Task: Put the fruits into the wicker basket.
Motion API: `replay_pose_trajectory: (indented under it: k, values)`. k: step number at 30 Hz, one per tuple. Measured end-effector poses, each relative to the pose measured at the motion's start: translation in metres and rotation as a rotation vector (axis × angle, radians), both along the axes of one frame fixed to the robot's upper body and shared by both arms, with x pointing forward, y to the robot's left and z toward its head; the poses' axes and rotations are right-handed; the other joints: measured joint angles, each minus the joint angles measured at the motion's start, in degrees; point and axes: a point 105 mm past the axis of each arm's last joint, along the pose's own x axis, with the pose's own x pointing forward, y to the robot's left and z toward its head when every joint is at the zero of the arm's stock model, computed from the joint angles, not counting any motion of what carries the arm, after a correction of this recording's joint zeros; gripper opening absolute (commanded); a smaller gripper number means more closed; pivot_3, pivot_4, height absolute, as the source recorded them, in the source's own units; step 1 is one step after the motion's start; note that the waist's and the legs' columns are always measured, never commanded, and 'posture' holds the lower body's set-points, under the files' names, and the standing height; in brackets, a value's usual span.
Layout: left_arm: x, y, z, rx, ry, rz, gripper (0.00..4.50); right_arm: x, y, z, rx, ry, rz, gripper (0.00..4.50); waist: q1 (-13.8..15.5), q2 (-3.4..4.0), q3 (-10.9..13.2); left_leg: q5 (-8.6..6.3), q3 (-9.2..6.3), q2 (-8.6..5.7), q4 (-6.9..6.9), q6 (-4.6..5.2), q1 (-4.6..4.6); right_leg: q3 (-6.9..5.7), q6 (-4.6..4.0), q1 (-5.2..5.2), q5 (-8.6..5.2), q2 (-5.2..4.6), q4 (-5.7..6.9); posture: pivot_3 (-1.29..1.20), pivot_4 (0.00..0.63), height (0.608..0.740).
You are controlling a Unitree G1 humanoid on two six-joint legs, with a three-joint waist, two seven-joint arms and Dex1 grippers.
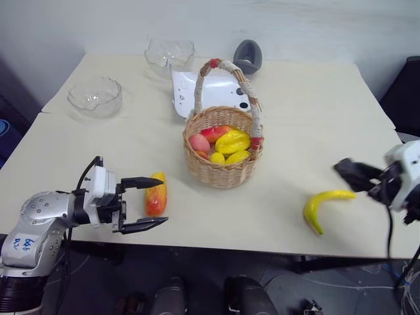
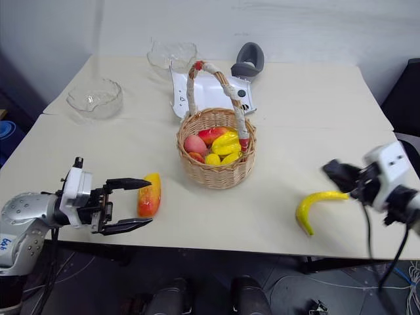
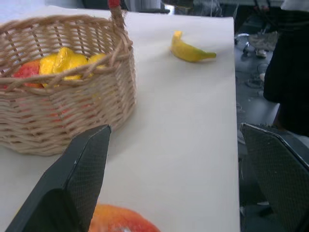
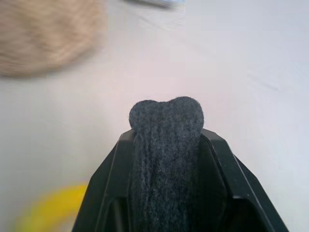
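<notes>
Overhead, the round woven basket (image 1: 223, 152) sits mid-desk (image 1: 315, 111), its arched cord-wrapped handle running left to right, slightly aslant, glossy pink, red and yellow fruits (image 1: 222, 144) piled inside. Left of the basket lies the mango (image 1: 156, 193), long axis front to back, between the spread fingers of the empty left claw (image 1: 149, 204). Right of the basket lies the curved banana (image 1: 323, 207), one end toward the right claw (image 1: 348, 172).

From the left wrist, the mango's smooth orange end shows beneath the parted black fingers (image 3: 77, 179), facing the basket's wicker wall.

From the right wrist, the padded fingers (image 4: 166, 164) are partly closed, holding nothing; the basket and banana are blurred.
</notes>
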Motion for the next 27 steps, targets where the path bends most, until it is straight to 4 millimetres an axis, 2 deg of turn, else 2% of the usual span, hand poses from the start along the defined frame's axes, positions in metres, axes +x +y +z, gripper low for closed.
replay_pose_trajectory:
  k: [1,4,6,8,10,11,14,17,19,22,24,27]
  values:
    - [0.001,-0.001,0.002,-0.009,0.001,0.003,4.5,0.005,-0.012,-0.006,-0.006,0.014,-0.033,1.17,-0.18,0.01,0.01,0.02,0.05,0.02,-0.01,-0.03,0.01,0.05,0.0,-0.02,0.0,0.05,0.01,0.0,0.15,0.74]
    - [0.004,-0.005,0.005,-0.021,-0.001,0.015,4.5,0.019,-0.031,-0.027,-0.015,0.085,-0.074,1.17,-1.09,0.1,0.06,0.14,0.12,0.07,-0.01,-0.16,0.02,0.09,0.0,-0.05,0.0,0.1,0.05,0.0,0.15,0.74]
    - [0.005,-0.006,0.007,-0.021,-0.006,0.019,4.5,0.025,-0.043,-0.034,-0.018,0.104,-0.113,1.89,-1.42,0.14,0.08,0.16,0.22,0.07,0.0,-0.2,0.06,0.19,0.01,-0.08,0.01,0.11,0.08,0.0,0.15,0.74]
    - [0.005,-0.007,0.008,-0.021,-0.008,0.023,4.5,0.026,-0.049,-0.037,-0.006,0.112,-0.132,2.54,-1.44,0.15,0.08,0.2,0.24,0.1,0.0,-0.28,0.08,0.23,0.01,-0.08,0.01,0.14,0.08,0.0,0.15,0.74]
    - [0.006,-0.006,0.008,-0.023,-0.007,0.035,4.5,0.027,-0.055,-0.044,-0.009,0.131,-0.146,3.0,-1.36,0.15,0.08,0.22,0.27,0.14,0.03,-0.31,0.08,0.27,0.02,-0.07,0.01,0.17,0.08,0.0,0.15,0.74]
    - [0.008,-0.004,0.01,-0.025,-0.013,0.051,4.5,0.026,-0.057,-0.045,-0.025,0.121,-0.155,3.4,-1.34,0.15,0.09,0.22,0.29,0.14,0.04,-0.32,0.07,0.3,0.02,-0.09,0.01,0.16,0.07,0.0,0.15,0.74]
    - [0.01,0.007,0.016,-0.019,-0.041,0.11,4.5,0.024,-0.06,-0.039,-0.065,0.057,-0.146,4.33,-1.31,0.15,0.09,0.25,0.33,0.13,0.04,-0.37,0.08,0.37,0.05,-0.09,0.02,0.16,0.07,0.0,0.15,0.74]
    - [0.01,0.032,0.012,0.005,-0.021,0.207,4.5,0.018,-0.056,-0.02,-0.057,-0.045,-0.103,4.42,-1.44,0.17,0.08,0.21,0.44,0.2,0.0,-0.42,0.16,0.47,0.05,-0.09,0.02,0.21,0.05,0.0,0.15,0.74]
    - [0.012,0.048,0.008,0.002,-0.003,0.269,4.5,0.014,-0.039,-0.008,-0.044,-0.1,-0.009,4.42,-1.49,0.18,0.08,0.11,0.47,0.27,-0.01,-0.3,0.17,0.52,0.05,-0.1,0.02,0.26,0.05,0.0,0.15,0.74]
    - [0.012,0.09,-0.004,-0.004,0.048,0.434,4.5,-0.003,0.042,-0.001,0.045,-0.244,0.343,4.42,-1.7,0.09,0.05,-0.16,0.45,0.78,0.03,-0.55,0.22,0.6,0.02,-0.06,0.03,0.81,0.0,0.0,0.15,0.74]
    - [0.004,0.126,-0.019,0.018,0.109,0.576,4.5,-0.026,0.104,-0.009,0.1,-0.264,0.59,4.42,-1.65,0.11,0.06,-0.22,0.46,0.86,-0.07,-0.62,0.24,0.65,-0.11,-0.15,-0.04,0.86,0.05,0.0,0.15,0.74]
    - [-0.005,0.163,-0.03,0.015,0.148,0.735,4.5,-0.05,0.15,-0.014,0.109,-0.286,0.803,4.42,-1.38,0.11,0.07,-0.26,0.46,0.85,-0.03,-0.56,0.21,0.65,-0.11,-0.17,-0.04,0.82,0.03,0.0,0.15,0.74]
